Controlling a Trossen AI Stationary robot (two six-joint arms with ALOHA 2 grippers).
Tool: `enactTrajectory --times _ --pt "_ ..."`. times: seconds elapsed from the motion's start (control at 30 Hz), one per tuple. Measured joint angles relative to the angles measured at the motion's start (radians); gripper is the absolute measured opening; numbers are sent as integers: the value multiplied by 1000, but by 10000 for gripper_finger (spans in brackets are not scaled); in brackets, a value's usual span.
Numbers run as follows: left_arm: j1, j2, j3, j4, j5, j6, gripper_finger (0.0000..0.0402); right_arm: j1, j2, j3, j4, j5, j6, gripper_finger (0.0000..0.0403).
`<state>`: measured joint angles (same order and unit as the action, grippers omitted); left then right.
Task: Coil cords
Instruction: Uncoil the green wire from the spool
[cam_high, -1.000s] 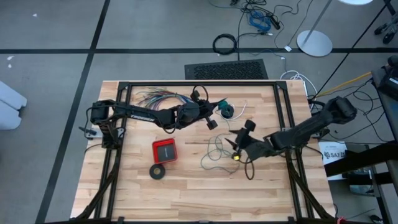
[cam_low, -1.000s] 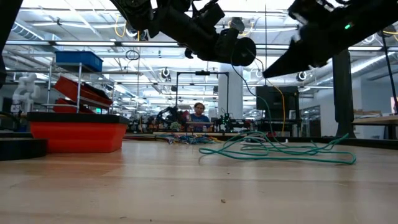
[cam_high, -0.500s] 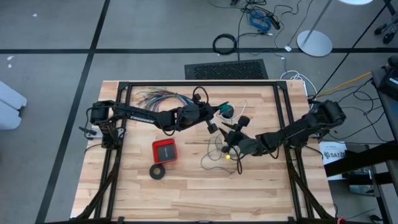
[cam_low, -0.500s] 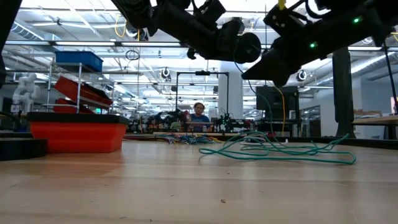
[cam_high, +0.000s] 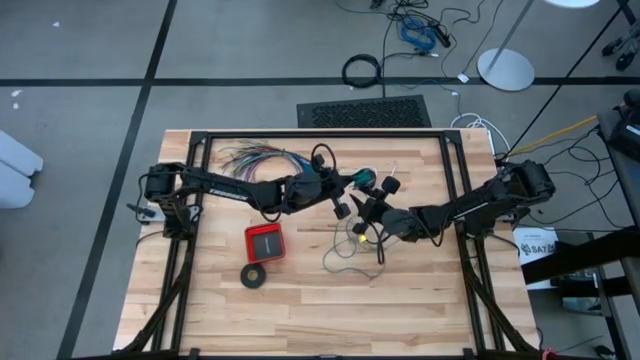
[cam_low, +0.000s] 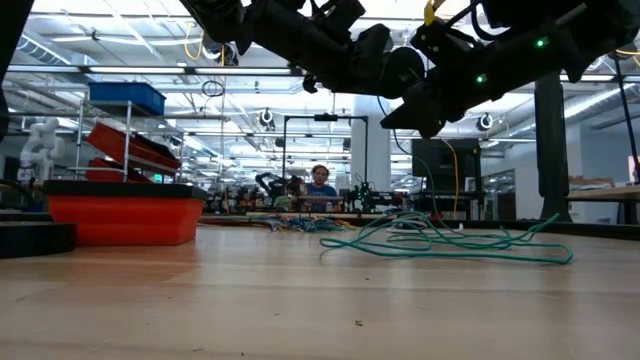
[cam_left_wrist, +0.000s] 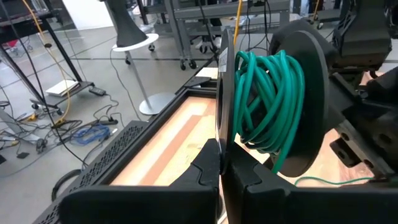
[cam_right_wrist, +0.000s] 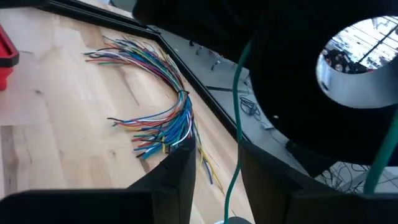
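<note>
A black spool (cam_left_wrist: 298, 93) wound with teal-green wire (cam_left_wrist: 264, 93) hangs above the table's middle (cam_high: 363, 180), with my left gripper (cam_left_wrist: 222, 163) shut on it. From the spool one strand (cam_right_wrist: 235, 155) runs down to a loose tangle of the same wire on the wood (cam_high: 348, 250), (cam_low: 440, 240). My right gripper (cam_high: 372, 206) hovers right beside the spool (cam_low: 400, 72), its fingers apart on either side of that strand. A white cord can be made out beside the spool. My left gripper pinches the rim of one spool flange (cam_left_wrist: 222, 127) between its two fingers, coming nearly level from the table's left. The spool is lifted clear of the table, its flanges upright. My right gripper: I cannot tell whether its fingers (cam_right_wrist: 180, 171) touch the strand between them.
A fan of many-coloured wires (cam_high: 250, 157) lies at the far left. A red box (cam_high: 265, 241) and a black tape ring (cam_high: 254, 276) sit near the left front. Black frame rails (cam_high: 320, 133) border the table. A person (cam_low: 320, 180) sits far off in the room.
My right gripper has swung toward the table's left and far side, turning as it went, from over the wire tangle up to the spool. The spool and the tangle have stayed where they were.
</note>
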<state>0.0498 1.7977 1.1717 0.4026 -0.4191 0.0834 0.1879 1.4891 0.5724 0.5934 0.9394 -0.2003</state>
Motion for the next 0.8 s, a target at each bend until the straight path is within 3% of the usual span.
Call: enactTrajectory --times 0.23,0.6,0.8 --pt "0 0 0 0 1 -1 0 -14 0 0 6 1 18 103" --pt "0 0 0 7 6 -3 0 -41 0 0 7 -79 35 9" --pt "0 0 0 5 6 0 0 13 -2 0 85 -83 1 1"
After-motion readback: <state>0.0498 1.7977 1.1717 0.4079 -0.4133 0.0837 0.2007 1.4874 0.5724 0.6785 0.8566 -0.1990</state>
